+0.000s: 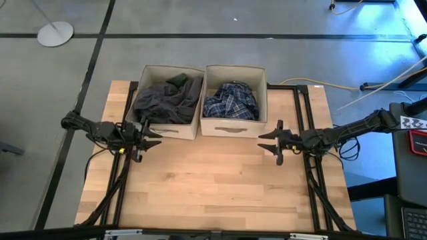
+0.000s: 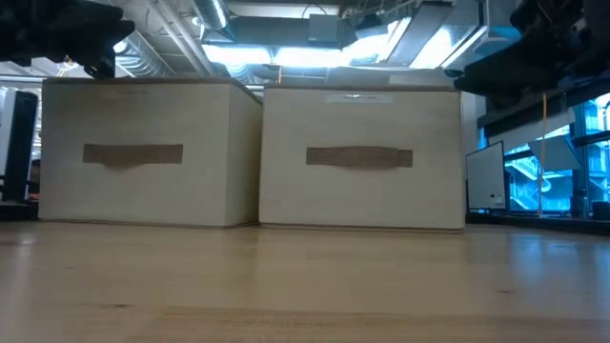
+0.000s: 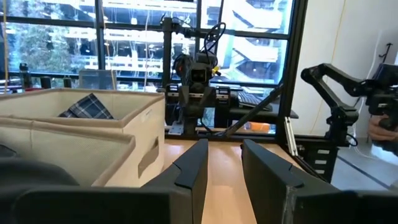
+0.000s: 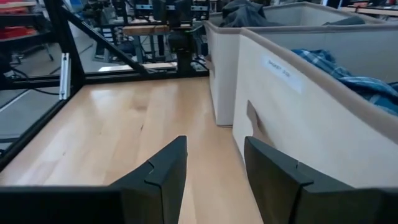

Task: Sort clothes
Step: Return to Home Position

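Note:
Two beige fabric boxes stand side by side at the table's far middle. The left box (image 1: 167, 100) holds a dark grey garment (image 1: 163, 101) with a dark green one (image 1: 177, 81) at its far edge. The right box (image 1: 233, 100) holds a blue-and-white plaid garment (image 1: 231, 101), which also shows in the right wrist view (image 4: 354, 74). No white garment shows. My left gripper (image 1: 155, 139) is open and empty, level above the table in front of the left box. My right gripper (image 1: 267, 141) is open and empty in front of the right box's right corner.
Bare wooden tabletop (image 1: 213, 187) lies between and in front of the two grippers. A black metal frame (image 1: 303, 107) runs along the table's sides. In the low view the boxes' front walls (image 2: 357, 157) with fabric handles face the near edge.

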Tool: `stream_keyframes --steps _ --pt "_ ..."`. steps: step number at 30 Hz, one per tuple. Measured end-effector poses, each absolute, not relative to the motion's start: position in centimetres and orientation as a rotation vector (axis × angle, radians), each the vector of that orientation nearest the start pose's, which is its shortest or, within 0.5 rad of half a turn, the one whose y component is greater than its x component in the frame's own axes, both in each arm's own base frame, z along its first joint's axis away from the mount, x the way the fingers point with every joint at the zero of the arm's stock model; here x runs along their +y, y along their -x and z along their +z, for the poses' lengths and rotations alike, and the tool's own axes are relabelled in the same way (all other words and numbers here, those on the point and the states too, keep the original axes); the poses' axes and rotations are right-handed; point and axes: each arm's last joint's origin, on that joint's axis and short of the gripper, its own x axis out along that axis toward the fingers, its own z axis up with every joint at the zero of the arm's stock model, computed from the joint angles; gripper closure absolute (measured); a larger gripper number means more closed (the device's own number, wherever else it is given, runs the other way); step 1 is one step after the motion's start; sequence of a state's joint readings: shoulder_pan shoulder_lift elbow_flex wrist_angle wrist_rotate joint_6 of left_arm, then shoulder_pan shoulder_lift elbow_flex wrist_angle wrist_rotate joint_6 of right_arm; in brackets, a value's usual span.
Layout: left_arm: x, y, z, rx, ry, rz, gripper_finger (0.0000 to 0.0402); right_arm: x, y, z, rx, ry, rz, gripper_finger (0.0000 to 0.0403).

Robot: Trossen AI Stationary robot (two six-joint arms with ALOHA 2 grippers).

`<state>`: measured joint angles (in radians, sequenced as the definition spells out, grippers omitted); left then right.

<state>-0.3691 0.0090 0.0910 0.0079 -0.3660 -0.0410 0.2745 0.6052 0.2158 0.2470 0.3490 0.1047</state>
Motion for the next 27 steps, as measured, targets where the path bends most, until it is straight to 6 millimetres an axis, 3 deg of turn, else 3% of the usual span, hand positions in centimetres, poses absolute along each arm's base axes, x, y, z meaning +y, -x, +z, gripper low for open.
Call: stream_keyframes --steps 20,27 --pt "-2.3 -8.8 19.0 -0.077 0.079 -0.001 0.0313 2.7 -13.2 16.3 0.045 -0.085 -0.075 0.0240" --pt "-2.3 -8.8 19.0 -0.077 0.081 -0.001 0.0313 2.7 -13.2 16.2 0.047 -0.086 -0.075 0.0240"
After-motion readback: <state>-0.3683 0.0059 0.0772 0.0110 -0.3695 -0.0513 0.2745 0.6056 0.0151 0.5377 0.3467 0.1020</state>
